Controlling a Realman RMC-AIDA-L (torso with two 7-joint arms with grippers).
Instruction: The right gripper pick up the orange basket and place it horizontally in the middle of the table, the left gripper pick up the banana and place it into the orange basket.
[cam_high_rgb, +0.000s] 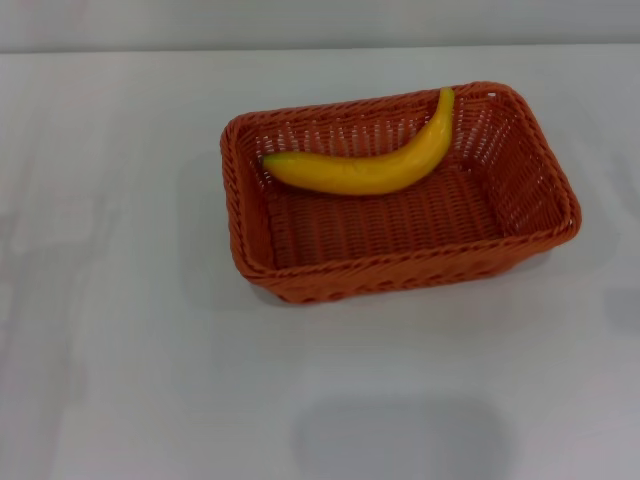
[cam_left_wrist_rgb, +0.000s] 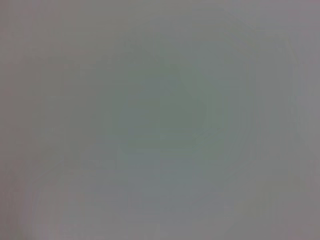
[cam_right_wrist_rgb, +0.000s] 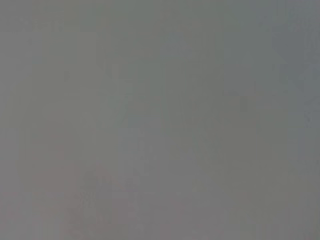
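Note:
In the head view the orange basket (cam_high_rgb: 400, 270) lies with its long side across the white table (cam_high_rgb: 120, 330), a little right of the middle. The banana (cam_high_rgb: 370, 168) rests inside it, along the far wall, its stem up on the far right rim. Neither gripper shows in the head view. Both wrist views show only a plain grey surface, with no fingers and no object.
Bare tabletop surrounds the basket on all sides. The table's far edge meets a pale wall (cam_high_rgb: 320, 20) at the back. A soft shadow (cam_high_rgb: 400, 440) lies on the table near the front edge.

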